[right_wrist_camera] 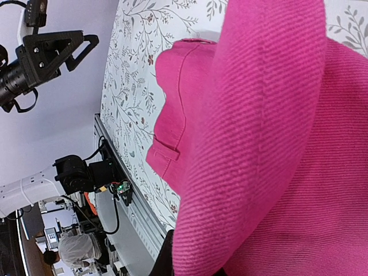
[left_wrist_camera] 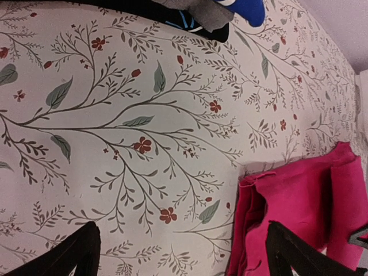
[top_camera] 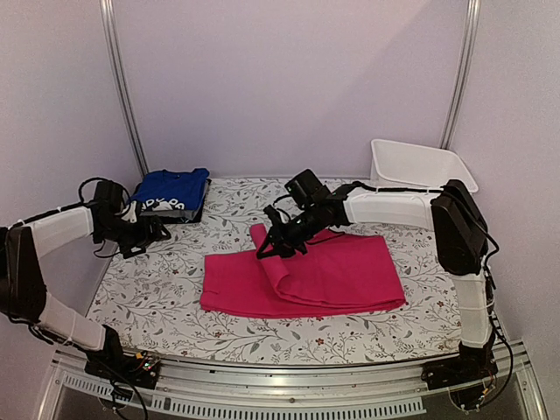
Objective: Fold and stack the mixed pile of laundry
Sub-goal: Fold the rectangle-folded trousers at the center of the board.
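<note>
A magenta-pink garment (top_camera: 324, 276) lies partly folded in the middle of the table. My right gripper (top_camera: 269, 250) is shut near its middle and holds a fold of it up above the flat part. In the right wrist view the pink cloth (right_wrist_camera: 270, 144) fills the middle and right of the frame and hides the jaws; only a dark finger (right_wrist_camera: 168, 261) shows at the bottom. A folded royal-blue garment (top_camera: 172, 187) rests on grey cloth at the back left. My left gripper (top_camera: 147, 234) hovers open in front of that stack, with nothing between its fingers (left_wrist_camera: 72, 256). The pink garment (left_wrist_camera: 293, 195) lies to its right.
A white plastic bin (top_camera: 420, 164) stands at the back right corner. The floral table covering (top_camera: 157, 297) spans the whole tabletop. The blue (left_wrist_camera: 244, 8) and grey (left_wrist_camera: 201, 14) cloth edges show at the top of the left wrist view. The metal front rail (top_camera: 280, 385) runs along the near edge.
</note>
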`<state>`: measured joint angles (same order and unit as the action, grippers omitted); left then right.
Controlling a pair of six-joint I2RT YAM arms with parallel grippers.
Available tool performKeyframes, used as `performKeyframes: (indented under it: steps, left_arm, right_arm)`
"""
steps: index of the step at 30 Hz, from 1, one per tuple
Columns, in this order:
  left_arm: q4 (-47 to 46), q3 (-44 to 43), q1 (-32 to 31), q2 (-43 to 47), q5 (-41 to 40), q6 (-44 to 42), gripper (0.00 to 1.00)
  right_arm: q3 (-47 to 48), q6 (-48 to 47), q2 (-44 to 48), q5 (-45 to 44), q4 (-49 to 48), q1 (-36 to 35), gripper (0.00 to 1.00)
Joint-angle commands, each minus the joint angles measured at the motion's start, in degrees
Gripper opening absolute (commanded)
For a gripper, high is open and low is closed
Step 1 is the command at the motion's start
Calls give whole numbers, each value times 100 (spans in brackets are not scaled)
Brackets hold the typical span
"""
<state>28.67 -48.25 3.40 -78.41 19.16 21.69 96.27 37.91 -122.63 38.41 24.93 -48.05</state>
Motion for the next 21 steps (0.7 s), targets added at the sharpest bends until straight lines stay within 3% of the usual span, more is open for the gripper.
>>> performKeyframes:
  steps: [1, 21]
  left_arm:
    - [50, 159, 111, 243, 76, -222, 100]
    - [18, 176, 163, 285, 242, -242, 100]
  right_arm:
    - [519, 479, -367, 72, -417, -275, 0]
    - [1516, 1194, -1211, -79, -811, -553, 0]
